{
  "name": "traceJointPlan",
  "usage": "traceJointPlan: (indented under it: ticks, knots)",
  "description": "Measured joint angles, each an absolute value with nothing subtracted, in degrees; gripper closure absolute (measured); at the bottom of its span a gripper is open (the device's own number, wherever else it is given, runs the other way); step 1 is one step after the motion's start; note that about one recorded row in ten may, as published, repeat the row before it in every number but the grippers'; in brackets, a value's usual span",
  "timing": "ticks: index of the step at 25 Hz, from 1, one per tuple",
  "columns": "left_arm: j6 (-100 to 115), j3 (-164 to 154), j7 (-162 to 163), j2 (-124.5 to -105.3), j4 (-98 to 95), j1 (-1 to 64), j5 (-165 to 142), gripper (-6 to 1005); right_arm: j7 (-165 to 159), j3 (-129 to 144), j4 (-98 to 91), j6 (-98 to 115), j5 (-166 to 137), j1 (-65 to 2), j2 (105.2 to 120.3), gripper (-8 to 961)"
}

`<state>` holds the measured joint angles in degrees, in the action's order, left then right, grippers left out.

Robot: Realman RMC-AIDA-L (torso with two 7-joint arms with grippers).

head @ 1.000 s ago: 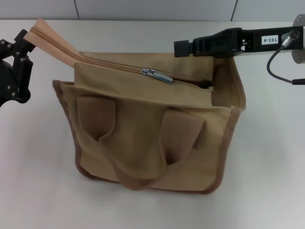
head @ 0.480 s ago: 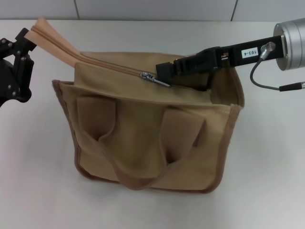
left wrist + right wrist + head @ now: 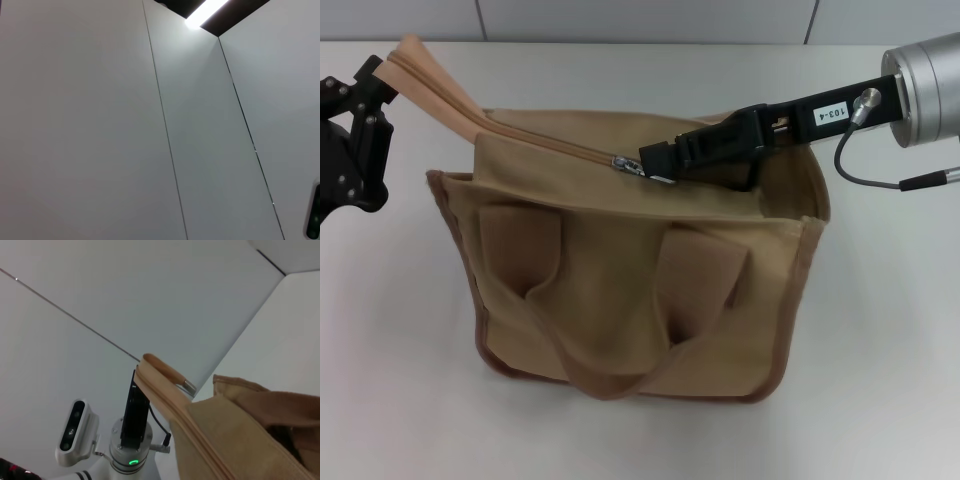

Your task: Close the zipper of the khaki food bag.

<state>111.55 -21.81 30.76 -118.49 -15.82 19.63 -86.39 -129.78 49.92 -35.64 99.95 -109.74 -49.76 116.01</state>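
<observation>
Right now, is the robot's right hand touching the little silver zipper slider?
Touching, it seems: in the head view the right hand has its tip right on the silver slider of the zipper, with no gap visible between them.

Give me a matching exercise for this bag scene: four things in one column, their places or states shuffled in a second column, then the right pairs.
Things
1. left gripper
2. right gripper
3. slider
4. handle

Places or states
A. at the right gripper's tip, midway along the zipper
B. lying looped on the khaki food bag
C. holding the zipper's free tail past the bag's left corner
D. reaching over the bag's top from the right

Pairs: 1-C, 2-D, 3-A, 4-B
</observation>
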Motion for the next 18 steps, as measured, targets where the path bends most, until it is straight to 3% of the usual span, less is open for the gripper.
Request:
traceJointPlan:
  ticks: [8, 13, 18]
  knots:
    - [111.6, -21.9, 30.8, -118.56, -15.8, 19.8, -86.4, 1001, -131.4, 49.6, -35.8, 101.4, -109.4, -50.0, 116.01, 669]
    - [111.6, -22.0, 30.8, -118.57, -15.8, 19.8, -86.4, 1001, -132.3, 49.7, -35.8, 102.4, -109.0, -50.2, 115.92, 806]
    - [111.6, -22.0, 30.8, -118.57, -15.8, 19.8, -86.4, 1000, -132.7, 49.7, -36.5, 102.4, -109.1, -50.1, 115.96, 802]
